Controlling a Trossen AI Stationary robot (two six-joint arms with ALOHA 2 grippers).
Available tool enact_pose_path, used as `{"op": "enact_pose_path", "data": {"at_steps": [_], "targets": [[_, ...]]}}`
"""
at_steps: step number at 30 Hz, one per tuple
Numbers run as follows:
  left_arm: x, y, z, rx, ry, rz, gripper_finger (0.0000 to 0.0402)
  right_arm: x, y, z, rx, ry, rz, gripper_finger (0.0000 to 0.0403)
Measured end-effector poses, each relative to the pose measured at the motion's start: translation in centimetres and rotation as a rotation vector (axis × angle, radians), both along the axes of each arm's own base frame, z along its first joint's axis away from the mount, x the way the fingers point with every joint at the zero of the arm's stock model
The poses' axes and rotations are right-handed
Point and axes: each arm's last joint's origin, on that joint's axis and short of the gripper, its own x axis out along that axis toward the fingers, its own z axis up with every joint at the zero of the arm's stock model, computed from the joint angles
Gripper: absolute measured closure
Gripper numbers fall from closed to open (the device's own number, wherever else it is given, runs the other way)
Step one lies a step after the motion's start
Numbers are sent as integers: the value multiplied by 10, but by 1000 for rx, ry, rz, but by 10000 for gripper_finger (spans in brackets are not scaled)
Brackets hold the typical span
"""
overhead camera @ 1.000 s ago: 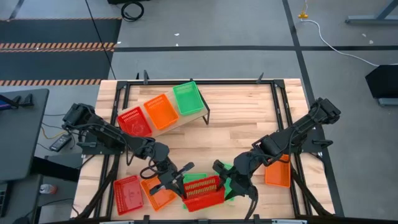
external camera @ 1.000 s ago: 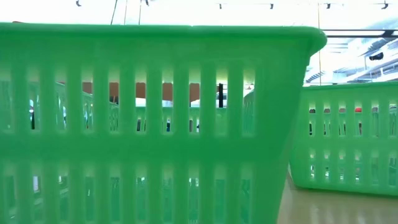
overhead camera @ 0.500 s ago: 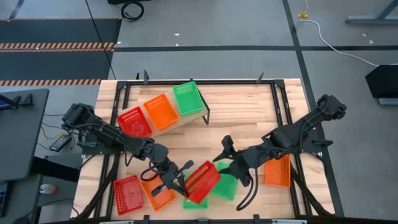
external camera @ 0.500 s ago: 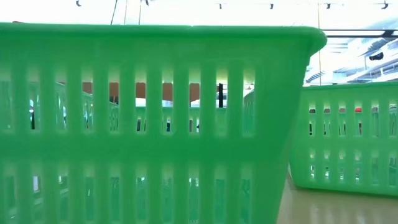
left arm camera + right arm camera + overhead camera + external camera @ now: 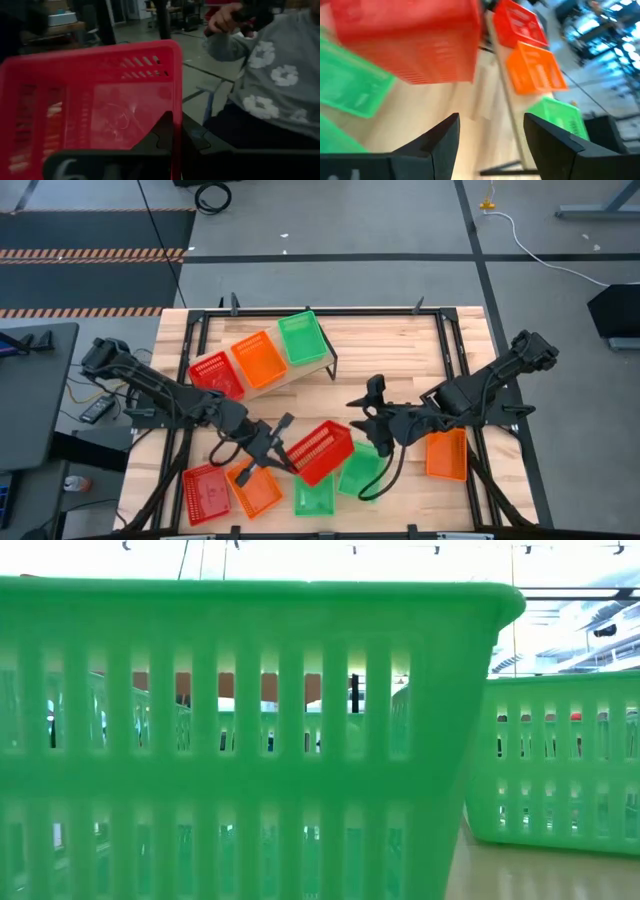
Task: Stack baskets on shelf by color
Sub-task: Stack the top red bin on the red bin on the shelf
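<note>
In the high view the shelf (image 5: pixel 322 372) carries a red (image 5: pixel 215 375), an orange (image 5: pixel 260 360) and a green basket (image 5: pixel 301 338), side by side. My left gripper (image 5: pixel 289 448) is shut on another red basket (image 5: pixel 322 452), which fills the left wrist view (image 5: pixel 90 100). My right gripper (image 5: pixel 366 406) is open and stands just beyond that basket, touching nothing; its spread fingers show in the right wrist view (image 5: pixel 490 135). Two green baskets (image 5: pixel 314 496) (image 5: pixel 358 471) rest bottom-down on the table below the held one. My left gripper holds the red basket by one end wall (image 5: pixel 172 100), with the wall's edge between the two fingers (image 5: pixel 162 135). It comes at the basket from the table's left. The basket is lifted clear and tilted above the green baskets.
A red basket (image 5: pixel 205 492) and an orange one (image 5: pixel 256 493) lie near the table's near-left corner. Another orange basket (image 5: pixel 446 455) sits at the right. A green basket (image 5: pixel 230 740) fills the low view. A person in a grey sweatshirt (image 5: pixel 270 80) stands on the near side of the table.
My left gripper has raised the red basket off the green baskets and carried it toward the far edge, turning it about. My right gripper has drawn back from the basket, up and toward the far edge. The green baskets beneath now show.
</note>
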Motion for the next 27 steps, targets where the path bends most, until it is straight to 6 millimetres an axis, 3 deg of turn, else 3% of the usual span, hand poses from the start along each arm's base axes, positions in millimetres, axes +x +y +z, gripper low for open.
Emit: {"op": "enact_pose_path", "data": {"at_steps": [6, 12, 21, 27], "targets": [[-11, 3, 34, 42, 93, 158, 389, -4, -2, -4, 21, 35, -53, 177], [-25, 6, 72, 160, 319, 458, 389, -8, -4, -9, 42, 78, -92, 177], [-52, 38, 70, 181, 698, 830, 389, -10, -5, -11, 61, 98, -117, 177], [-65, 44, 71, 195, 772, 941, 389, -11, -6, -12, 53, 111, -118, 177]]}}
